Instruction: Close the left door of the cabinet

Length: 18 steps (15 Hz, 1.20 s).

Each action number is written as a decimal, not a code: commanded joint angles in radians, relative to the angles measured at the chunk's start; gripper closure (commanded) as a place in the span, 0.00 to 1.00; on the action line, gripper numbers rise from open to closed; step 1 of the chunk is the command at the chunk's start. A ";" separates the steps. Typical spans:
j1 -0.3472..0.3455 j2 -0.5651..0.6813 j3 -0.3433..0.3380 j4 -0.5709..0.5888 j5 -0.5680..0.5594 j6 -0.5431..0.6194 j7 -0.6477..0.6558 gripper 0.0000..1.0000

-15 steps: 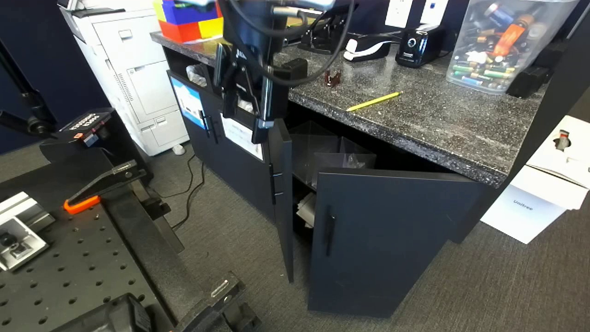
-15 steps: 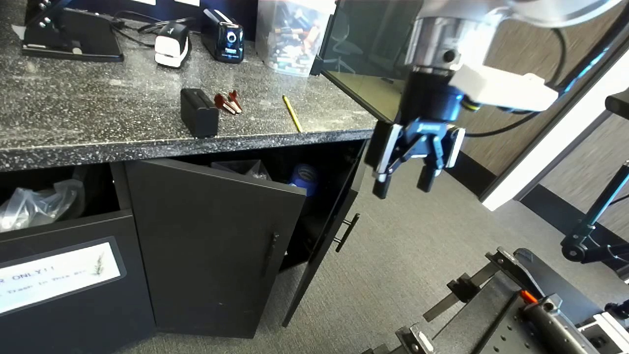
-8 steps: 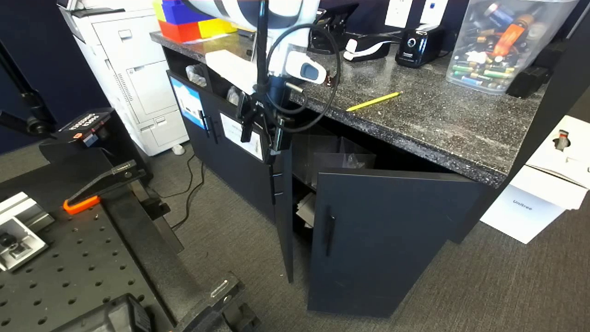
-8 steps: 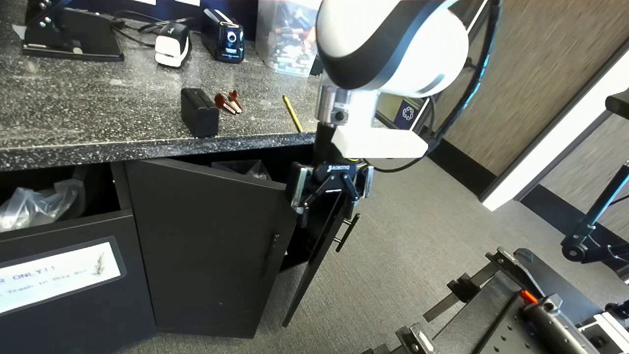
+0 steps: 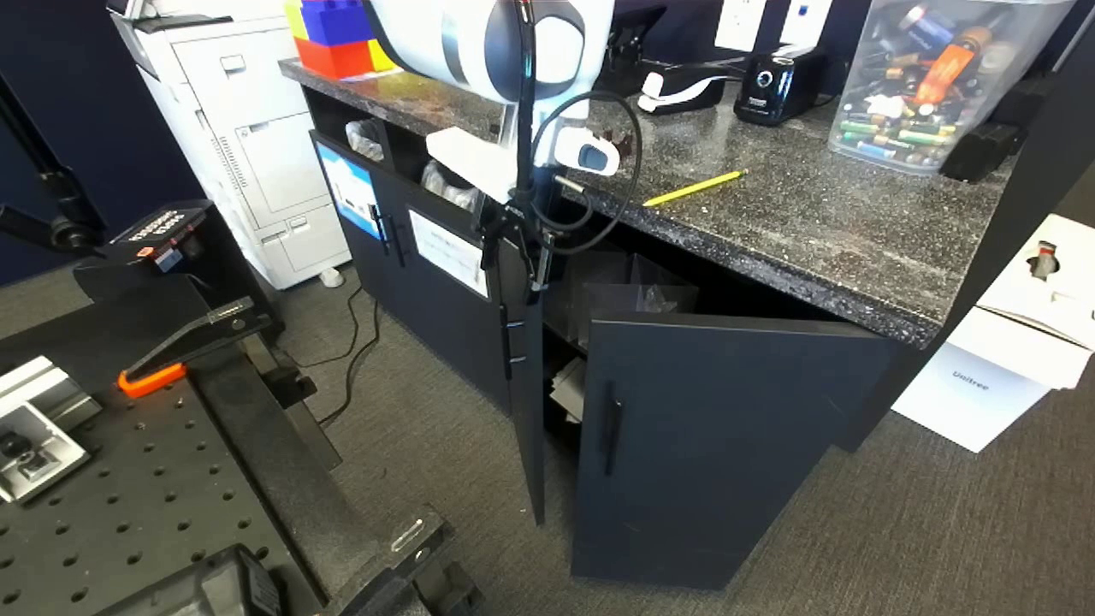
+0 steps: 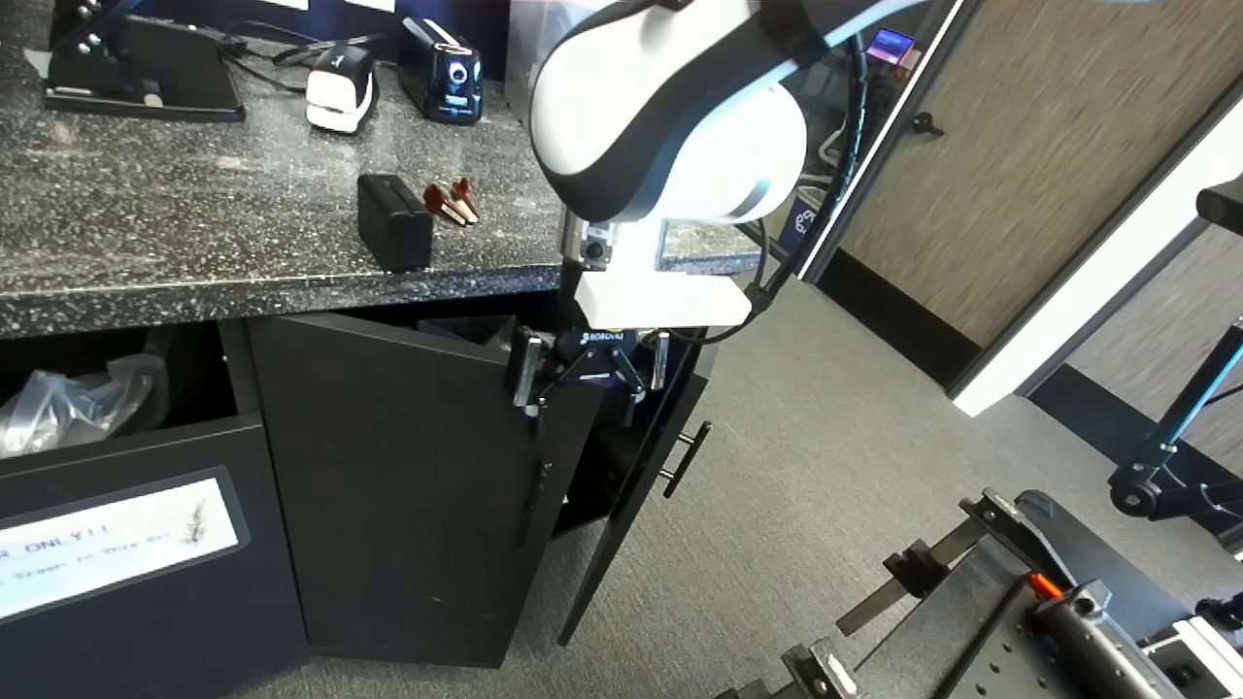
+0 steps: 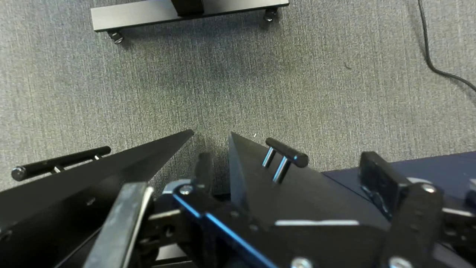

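The cabinet has a speckled grey countertop [image 5: 813, 222], also in an exterior view [image 6: 194, 214]. Its left door [image 5: 529, 428], dark navy, stands part open with a black bar handle in both exterior views [image 6: 408, 485]. In the wrist view the left door [image 7: 293, 201] is right of centre. My gripper [image 5: 513, 275] points down at the door's free upper corner and is open [image 6: 583, 413]. In the wrist view the open gripper [image 7: 288, 167] has one finger on each side of the door's edge. Whether it touches the door I cannot tell.
The right door [image 5: 710, 445] also stands open beside it, in both exterior views [image 6: 633, 495] and the wrist view [image 7: 148, 160]. A black box [image 6: 393, 225], red clips [image 6: 452, 202] and a pencil [image 5: 695, 188] lie on the countertop. A perforated black table [image 5: 154, 488] stands opposite.
My gripper has come down from higher up and moved across the opening to the left door's free edge. It stays open. Both doors stand as before.
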 commanded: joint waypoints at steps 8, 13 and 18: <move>0.148 0.147 -0.151 0.240 -0.111 -0.023 0.207 0.00; 0.182 0.194 -0.205 0.309 -0.161 -0.034 0.290 0.00; 0.216 0.287 -0.276 0.393 -0.226 -0.021 0.371 0.00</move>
